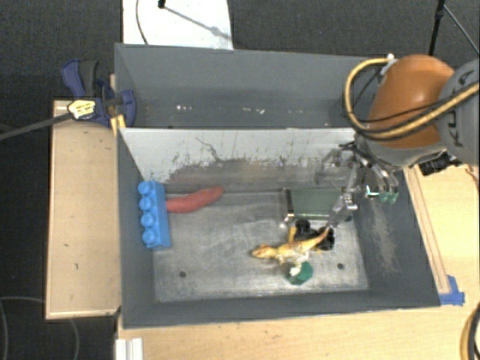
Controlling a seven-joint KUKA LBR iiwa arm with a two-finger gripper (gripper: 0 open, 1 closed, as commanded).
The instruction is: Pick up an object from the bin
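While nothing is lifted yet, pincer (311, 217) hangs low & looks spread, just above yellow toy (289, 250) toward bin (247, 295) front-right corner. Blue block (154, 214) lies by left edge. Closing & lifting not yet done.

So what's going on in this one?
The arm comes in from the right with its tool low over the right half of the grey bin, fingers apart. Just beneath it lies a small heap: a yellow toy figure, a black piece and a green bit. Nothing is between the fingers yet. A blue studded block and a red elongated piece lie at the left.
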